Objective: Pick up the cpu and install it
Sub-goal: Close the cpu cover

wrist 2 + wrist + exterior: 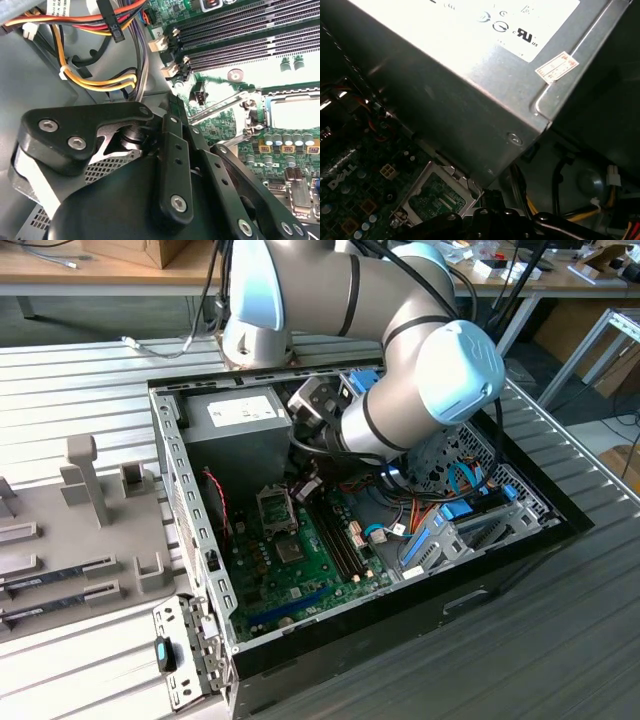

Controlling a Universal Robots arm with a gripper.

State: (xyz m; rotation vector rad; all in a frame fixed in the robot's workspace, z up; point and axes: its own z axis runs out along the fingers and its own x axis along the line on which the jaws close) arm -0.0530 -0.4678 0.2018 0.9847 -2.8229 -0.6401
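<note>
The arm reaches down into the open computer case (185, 500). My gripper (305, 487) hangs low over the green motherboard, just beside the silver square socket frame (275, 508). In both wrist views its black linkage (175, 165) (485, 222) fills the near part of the picture. The socket (292, 110) has its metal lever (220, 107) raised. Inside the frame (440, 197) I see a pale-green surface. The cpu is not in the gripper.
The grey power-supply box (235, 430) (470, 75) stands close beside the gripper. Bundled yellow and orange cables (100, 75) and the memory slots (240, 35) lie near. A grey fixture plate (90, 540) with memory sticks (60, 575) sits at the exterior view's left.
</note>
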